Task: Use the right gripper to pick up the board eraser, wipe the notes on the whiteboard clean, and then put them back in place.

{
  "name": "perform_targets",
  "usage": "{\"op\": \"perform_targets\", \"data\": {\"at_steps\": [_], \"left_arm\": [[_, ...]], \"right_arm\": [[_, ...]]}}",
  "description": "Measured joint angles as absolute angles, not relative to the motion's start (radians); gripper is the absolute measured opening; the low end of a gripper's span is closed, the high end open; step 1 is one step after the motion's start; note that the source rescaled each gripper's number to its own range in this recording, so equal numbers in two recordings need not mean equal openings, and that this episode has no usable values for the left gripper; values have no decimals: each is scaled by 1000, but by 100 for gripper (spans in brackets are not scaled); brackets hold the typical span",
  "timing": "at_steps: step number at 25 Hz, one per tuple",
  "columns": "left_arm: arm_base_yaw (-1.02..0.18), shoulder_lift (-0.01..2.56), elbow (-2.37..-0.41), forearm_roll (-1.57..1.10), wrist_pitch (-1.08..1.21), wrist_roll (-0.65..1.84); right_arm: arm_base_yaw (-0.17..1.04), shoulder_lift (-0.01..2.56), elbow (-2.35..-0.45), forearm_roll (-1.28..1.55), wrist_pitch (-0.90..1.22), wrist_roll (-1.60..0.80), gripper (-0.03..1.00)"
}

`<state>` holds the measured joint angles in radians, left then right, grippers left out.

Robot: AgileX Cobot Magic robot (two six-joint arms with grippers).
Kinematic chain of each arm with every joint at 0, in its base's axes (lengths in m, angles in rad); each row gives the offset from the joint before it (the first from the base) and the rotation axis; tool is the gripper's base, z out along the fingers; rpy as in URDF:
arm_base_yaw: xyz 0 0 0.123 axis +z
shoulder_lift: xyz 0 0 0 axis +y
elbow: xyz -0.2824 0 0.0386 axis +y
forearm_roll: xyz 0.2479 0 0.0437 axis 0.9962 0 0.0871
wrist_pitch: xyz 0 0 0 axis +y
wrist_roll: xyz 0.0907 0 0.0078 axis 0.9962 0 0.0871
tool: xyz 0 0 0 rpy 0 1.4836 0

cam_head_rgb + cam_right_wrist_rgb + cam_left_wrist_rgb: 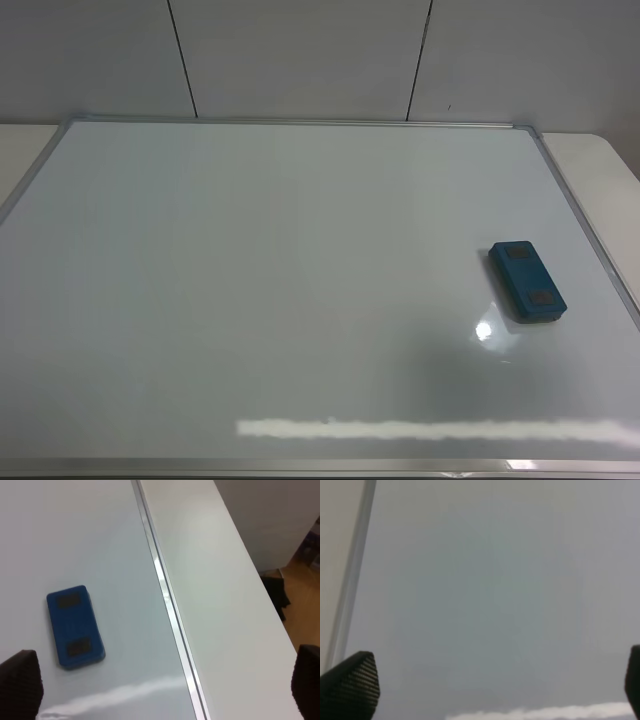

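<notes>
Teal, one board eraser (527,282) lies on one whiteboard (250,280); both tools' fingers stand apart, empty.

A pale tabletop (600,160) shows at the corners of the high view, its long white edge (225,605) running alongside in the right wrist view. Behind it stands a light wall (300,55) of panels split by dark vertical seams. Past the tabletop's edge lie a wood-toned floor (300,605) and a dark object (274,592), too unclear to identify.
</notes>
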<state>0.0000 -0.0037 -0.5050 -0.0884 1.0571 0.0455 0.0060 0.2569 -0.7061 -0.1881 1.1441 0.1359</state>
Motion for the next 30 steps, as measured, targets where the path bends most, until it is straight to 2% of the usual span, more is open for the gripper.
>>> {"op": "perform_targets", "data": {"at_steps": [11,20,30], "left_arm": [[0,-4,-505,-88,1057,46],[0,-4,-505,-88,1057,46],[0,-4,-505,-88,1057,46]], "right_arm": [[-53,253,-706,-154,1204,71,100],[-53,5,-706,-32,1207,6,100],[-53,-3,-677,80,1161,-87,100]]}}
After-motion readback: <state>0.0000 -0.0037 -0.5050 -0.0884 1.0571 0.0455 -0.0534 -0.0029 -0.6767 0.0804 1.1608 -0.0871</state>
